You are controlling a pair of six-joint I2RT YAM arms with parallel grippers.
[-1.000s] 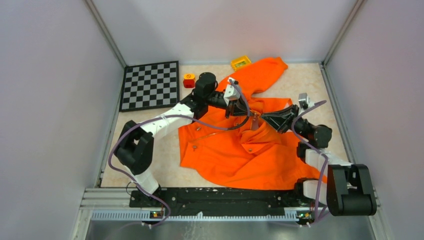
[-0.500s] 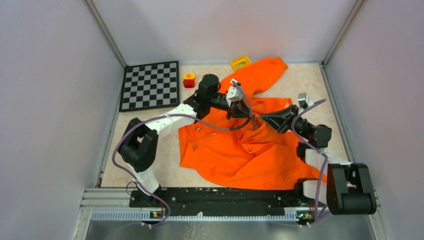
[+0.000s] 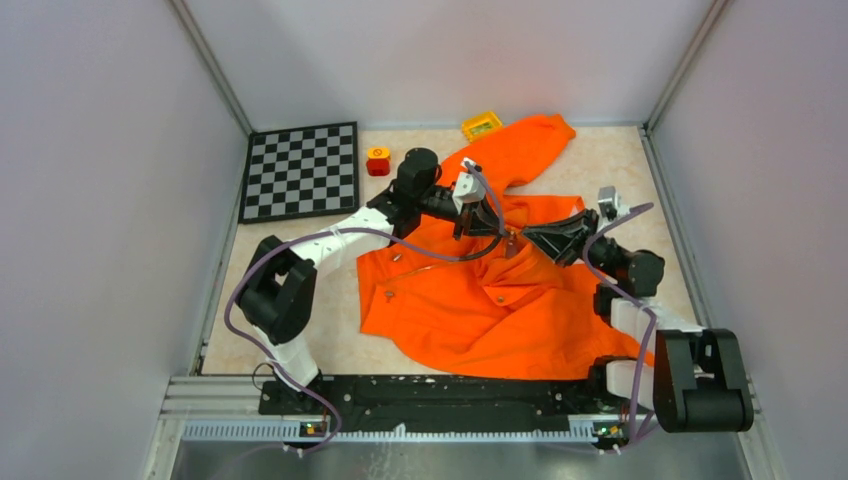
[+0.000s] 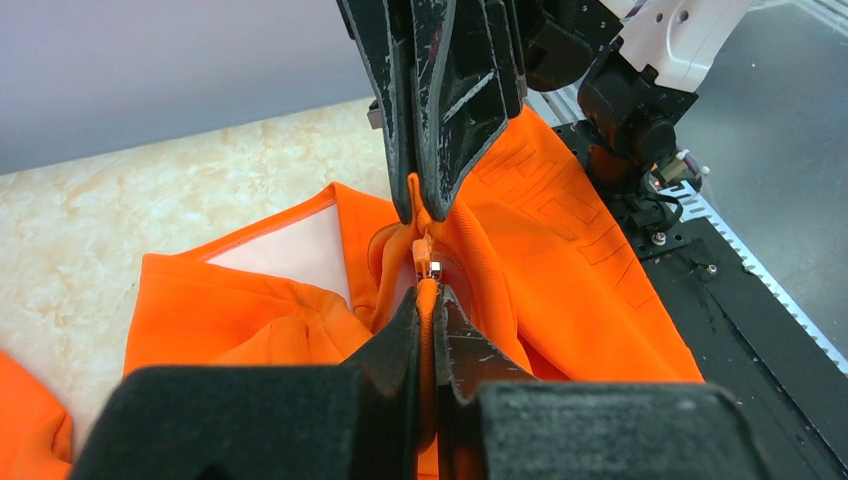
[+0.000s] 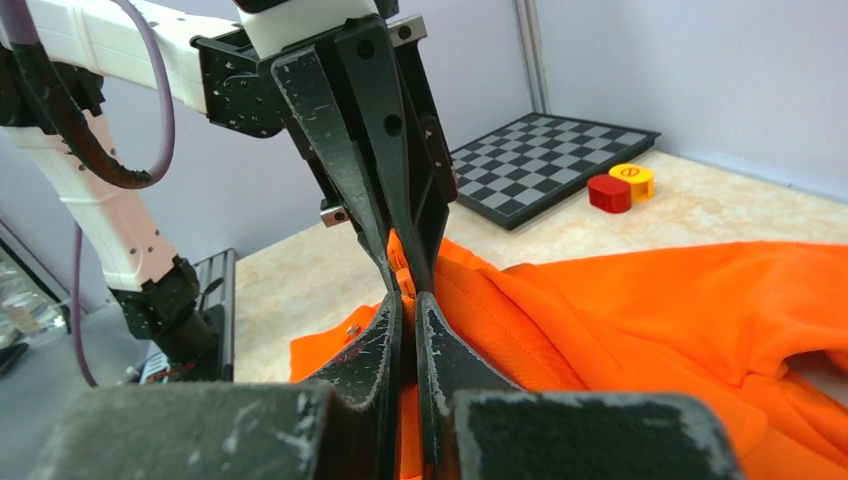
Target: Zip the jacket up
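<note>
Looking down on the tabletop [image 3: 640, 160] with the far wall at 12 o'clock, the jacket [image 3: 500, 300] takes up most of the middle. Its rumpled orange body spreads from the centre toward 5 and 6 o'clock, and one sleeve [image 3: 530, 145] trails up toward 12 and 1 o'clock. The two arms reach in over it and meet nose to nose just beyond the centre. The left hand [image 3: 503, 236] comes in from 9 o'clock and the right hand [image 3: 522, 236] from 3 o'clock. In the left wrist view the left hand has its fingers squeezed nearly together on a raised ridge of orange fabric along the front opening. Right above that pinch sits a small silver zipper piece [image 4: 433, 267]. The right hand comes down from the top of that view, its fingers likewise pressed narrow on an orange fold just beyond the silver piece. The tips of the two hands are almost touching. I cannot tell how far along the front the zipper is closed. A checkerboard [image 3: 300, 170] lies flat at 10 o'clock, well apart from the jacket. A red block [image 5: 608, 193] and a yellow block [image 5: 633, 179] stand side by side just off its corner, near 11 o'clock. A yellow box [image 3: 482, 125] sits against the far edge at 12 o'clock, just beside the sleeve.
</note>
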